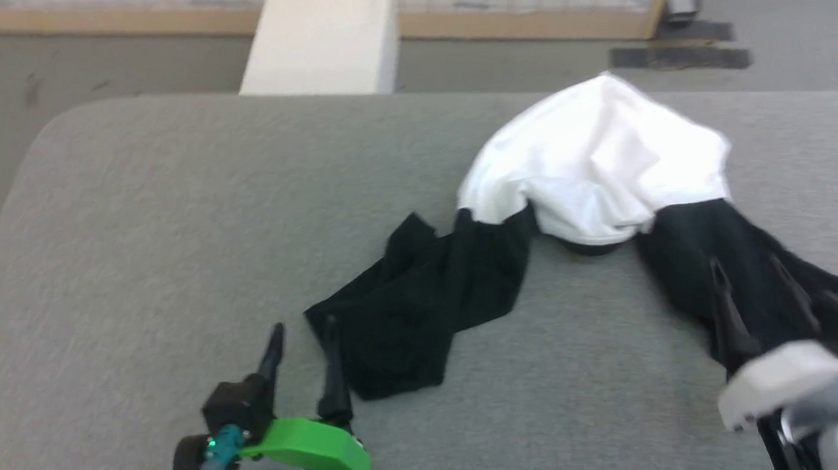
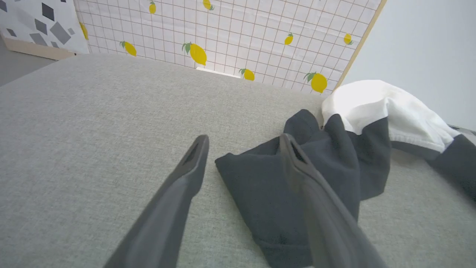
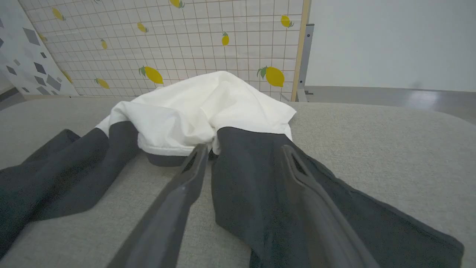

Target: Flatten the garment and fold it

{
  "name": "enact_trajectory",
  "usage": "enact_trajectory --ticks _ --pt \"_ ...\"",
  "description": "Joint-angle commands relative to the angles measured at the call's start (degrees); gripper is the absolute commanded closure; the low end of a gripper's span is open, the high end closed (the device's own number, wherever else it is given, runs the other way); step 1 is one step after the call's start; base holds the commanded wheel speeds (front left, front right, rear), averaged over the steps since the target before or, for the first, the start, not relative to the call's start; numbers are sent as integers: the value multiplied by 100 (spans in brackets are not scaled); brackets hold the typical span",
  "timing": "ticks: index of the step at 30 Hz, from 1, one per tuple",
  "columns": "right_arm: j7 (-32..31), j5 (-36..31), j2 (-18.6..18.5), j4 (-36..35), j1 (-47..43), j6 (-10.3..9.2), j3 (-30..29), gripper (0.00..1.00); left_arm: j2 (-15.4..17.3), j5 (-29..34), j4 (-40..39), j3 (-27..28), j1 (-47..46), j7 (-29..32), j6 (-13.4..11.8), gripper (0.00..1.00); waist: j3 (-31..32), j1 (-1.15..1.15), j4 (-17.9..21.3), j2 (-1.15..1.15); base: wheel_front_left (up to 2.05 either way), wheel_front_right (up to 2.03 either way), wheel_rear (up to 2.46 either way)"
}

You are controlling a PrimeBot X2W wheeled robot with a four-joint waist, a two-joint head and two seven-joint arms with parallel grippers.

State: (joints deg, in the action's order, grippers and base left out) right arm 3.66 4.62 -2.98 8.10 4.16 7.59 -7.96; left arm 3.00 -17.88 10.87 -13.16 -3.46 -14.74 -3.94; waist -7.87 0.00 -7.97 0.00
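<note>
On grey surface (image 1: 132,248), garment (image 1: 591,171), black sleeves (image 1: 409,309) nearward

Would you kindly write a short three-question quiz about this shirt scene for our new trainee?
1. True or false: the garment lies spread flat on the grey surface.
2. The left gripper is: A open; B shut on the garment; C shut on nothing.
3. Fill in: the right gripper is poised over a ____ sleeve.
Key: 1 false, it is bunched up; 2 A; 3 black.
</note>
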Motion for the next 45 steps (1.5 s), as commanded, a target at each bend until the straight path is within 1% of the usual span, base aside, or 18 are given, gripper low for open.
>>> enact_trajectory --ticks 1,5,7,11,13,16,19,20,21,23,26,33,36,38,39,40,41,45 --pt "53 150 7 -119 -170 -10 11 0 -12 113 66 -66 -34 -26 71 0 314 0 439 0 0 0 0" --pt "-44 347 9 -299 -496 -10 117 0 -1 265 397 -420 -239 152 282 0 318 0 679 0 0 0 0" --pt "-96 384 9 -370 -552 -10 178 0 10 334 593 -579 -376 423 343 0 313 0 784 0 0 0 0" --pt "-141 462 9 -432 -541 -10 266 0 58 467 949 -798 -662 1093 368 0 294 0 962 0 0 0 0" --pt "-136 515 10 -424 -534 -10 309 0 85 498 1123 -825 -776 1470 302 0 280 0 1029 0 0 0 0" --pt "-117 570 10 -383 -529 -10 394 0 204 610 1352 -813 -980 1949 129 0 237 0 1108 0 0 0 0" --pt "-106 619 10 -345 -518 -10 471 0 359 638 1621 -769 -1130 2473 39 0 183 0 1168 0 0 0 0" --pt "-100 633 10 -329 -509 -10 495 0 427 631 1690 -743 -1186 2648 29 60 161 0 1187 0 0 0 0" --pt "-96 640 10 -318 -498 -10 516 0 497 626 1731 -724 -1230 2766 39 100 141 0 1205 0 0 0 0" --pt "-91 689 10 -288 -462 -10 562 0 680 565 1763 -629 -1323 2966 84 100 90 0 1249 0 0 0 0" --pt "-68 716 10 -265 -422 -10 605 0 1018 465 1651 -372 -1432 3057 70 100 24 0 1294 0 0 0 0" --pt "-37 684 10 -227 -342 -10 605 0 2098 295 1260 449 -1762 3202 -101 100 -165 0 1344 0 0 0 0" --pt "-48 651 10 -230 -287 -10 613 0 2381 206 1225 703 -1948 3251 -139 100 -281 0 1354 0 0 0 0" --pt "-51 623 10 -234 -239 -10 617 0 2482 155 1284 838 -2095 3186 -180 100 -363 0 1361 0 0 0 0" --pt "-57 603 10 -235 -209 -10 622 0 2509 126 1349 902 -2172 3116 -202 84 -406 0 1367 0 0 0 0" --pt "-57 591 10 -235 -184 -10 627 0 2496 69 1422 952 -2225 3054 -201 51 -436 0 1372 0 0 0 0" --pt "-60 573 10 -231 -152 -10 641 0 2452 -20 1535 1002 -2269 2978 -175 0 -465 0 1380 0 0 0 0" --pt "-65 509 10 -215 -74 -10 744 0 2235 -158 1879 1012 -2249 2550 -101 0 -477 0 1392 0 0 0 0"
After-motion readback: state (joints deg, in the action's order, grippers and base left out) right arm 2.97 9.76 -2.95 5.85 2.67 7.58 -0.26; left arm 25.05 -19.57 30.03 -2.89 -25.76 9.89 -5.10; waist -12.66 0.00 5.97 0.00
